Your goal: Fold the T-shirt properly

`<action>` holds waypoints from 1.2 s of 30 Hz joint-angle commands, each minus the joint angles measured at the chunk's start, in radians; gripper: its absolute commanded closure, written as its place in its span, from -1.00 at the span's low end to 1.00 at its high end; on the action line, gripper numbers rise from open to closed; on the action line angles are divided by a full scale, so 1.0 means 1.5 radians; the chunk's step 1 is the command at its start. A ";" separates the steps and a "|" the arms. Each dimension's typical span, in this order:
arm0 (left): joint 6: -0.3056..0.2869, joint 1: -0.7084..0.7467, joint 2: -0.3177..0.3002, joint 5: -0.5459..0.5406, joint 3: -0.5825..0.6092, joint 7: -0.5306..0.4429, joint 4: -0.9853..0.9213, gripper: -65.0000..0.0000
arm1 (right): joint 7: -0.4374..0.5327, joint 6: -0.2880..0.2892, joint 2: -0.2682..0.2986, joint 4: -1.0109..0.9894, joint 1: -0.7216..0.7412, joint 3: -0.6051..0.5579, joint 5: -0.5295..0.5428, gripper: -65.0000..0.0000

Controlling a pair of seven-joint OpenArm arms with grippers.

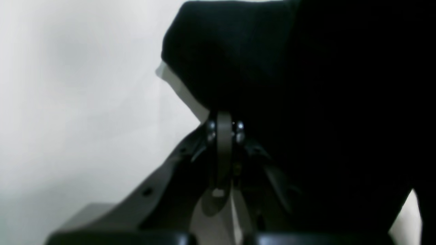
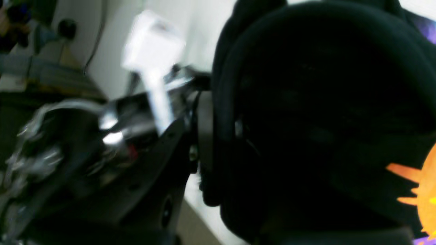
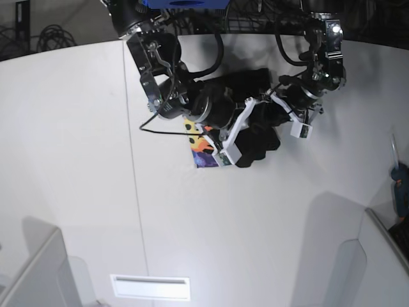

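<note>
The black T-shirt (image 3: 259,137) lies bunched on the white table (image 3: 77,160) at the back middle, with a corner of its orange and purple print (image 3: 201,146) showing at its left edge. My right gripper (image 3: 250,123) reaches into the heap from the left. In the right wrist view it (image 2: 218,136) is shut on a thick black fold of the T-shirt (image 2: 323,119). My left gripper (image 3: 276,107) comes in from the right. In the left wrist view its fingertips (image 1: 224,119) are pressed together at the edge of the T-shirt (image 1: 272,85), which drapes over them.
Both arms crowd close together over the shirt; the left arm's white camera mount (image 2: 153,44) shows blurred in the right wrist view. A seam (image 3: 133,166) runs down the table. A white strip (image 3: 150,288) lies near the front edge, and grey partitions (image 3: 35,275) stand at the front corners.
</note>
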 commanded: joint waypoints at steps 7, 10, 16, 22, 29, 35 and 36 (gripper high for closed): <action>0.005 0.026 -0.005 0.026 -0.046 0.064 0.008 1.00 | 0.030 0.002 0.016 -0.017 0.011 -0.003 0.011 1.00; 0.004 0.042 -0.005 0.026 -0.076 0.064 0.021 1.00 | 0.030 0.002 0.021 -0.017 0.011 -0.003 0.011 1.00; 0.003 0.067 -0.012 0.025 -0.135 0.119 0.084 1.00 | 0.028 0.002 0.017 -0.022 0.010 -0.003 0.011 1.00; 0.002 0.087 -0.011 0.021 -0.200 0.157 0.137 1.00 | 0.030 0.002 0.014 -0.063 0.011 -0.003 0.014 1.00; -0.081 0.132 -0.014 -0.092 -0.286 0.158 0.140 1.00 | 0.027 0.002 0.014 -0.059 0.011 -0.003 0.014 0.53; -0.085 0.150 -0.030 -0.093 -0.334 0.158 0.140 1.00 | 0.027 0.002 0.014 -0.055 0.011 -0.005 0.015 0.15; -0.085 0.153 -0.034 -0.095 -0.337 0.158 0.139 1.00 | 0.027 0.002 0.014 -0.050 0.011 -0.006 0.015 0.11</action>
